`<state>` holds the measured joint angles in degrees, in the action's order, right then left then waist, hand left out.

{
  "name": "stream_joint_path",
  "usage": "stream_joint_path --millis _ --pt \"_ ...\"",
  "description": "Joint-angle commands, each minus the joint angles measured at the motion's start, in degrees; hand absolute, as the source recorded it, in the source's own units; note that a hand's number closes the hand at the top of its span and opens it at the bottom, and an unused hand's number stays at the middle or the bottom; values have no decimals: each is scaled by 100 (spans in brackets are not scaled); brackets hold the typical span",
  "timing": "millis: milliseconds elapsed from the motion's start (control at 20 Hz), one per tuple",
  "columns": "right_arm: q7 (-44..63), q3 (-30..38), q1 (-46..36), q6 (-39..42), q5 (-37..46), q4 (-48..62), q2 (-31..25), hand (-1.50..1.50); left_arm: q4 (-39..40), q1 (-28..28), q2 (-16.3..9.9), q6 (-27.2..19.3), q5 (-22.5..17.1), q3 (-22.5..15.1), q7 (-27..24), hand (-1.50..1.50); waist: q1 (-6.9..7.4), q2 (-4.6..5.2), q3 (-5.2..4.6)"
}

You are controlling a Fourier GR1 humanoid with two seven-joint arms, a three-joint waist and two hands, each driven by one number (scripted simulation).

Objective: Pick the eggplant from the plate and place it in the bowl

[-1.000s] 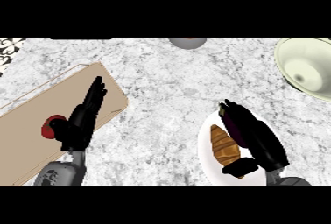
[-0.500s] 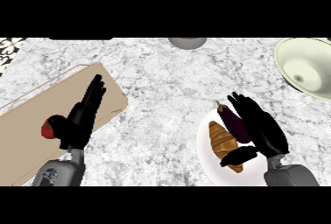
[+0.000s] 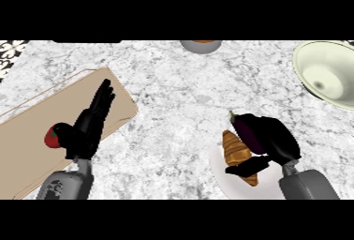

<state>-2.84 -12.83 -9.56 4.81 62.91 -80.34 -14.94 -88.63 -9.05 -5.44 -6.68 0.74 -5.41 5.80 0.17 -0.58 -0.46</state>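
A dark purple eggplant (image 3: pixel 247 132) lies on the white plate (image 3: pixel 223 174) at the lower right, its stem end pointing up-left. My right hand (image 3: pixel 276 140) lies over its right side with fingers curled round it and the thumb stretched left over a croissant (image 3: pixel 237 152). The pale green bowl (image 3: pixel 329 74) sits at the upper right edge, well apart from the hand. At the left, my left hand (image 3: pixel 90 124) rests open, fingers straight, over the wooden cutting board (image 3: pixel 41 136).
A red tomato (image 3: pixel 53 136) sits on the cutting board beside the left hand's thumb. A small grey cup (image 3: pixel 201 46) stands at the counter's far edge, top centre. A patterned object shows at the upper left corner.
The right hand has moved down onto the eggplant and its fingers have curled round it; earlier they were spread and straighter. The left hand has not moved.
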Motion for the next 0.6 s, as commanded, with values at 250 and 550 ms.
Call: stream_joint_path --millis 250,550 --pt "170 574 -82 125 -740 265 687 150 221 88 -17 110 10 116 -311 0 -49 70 46" --pt "1882 1658 -961 -364 -2880 255 1473 150 118 -11 70 77 -9 51 -128 0 74 80 57"
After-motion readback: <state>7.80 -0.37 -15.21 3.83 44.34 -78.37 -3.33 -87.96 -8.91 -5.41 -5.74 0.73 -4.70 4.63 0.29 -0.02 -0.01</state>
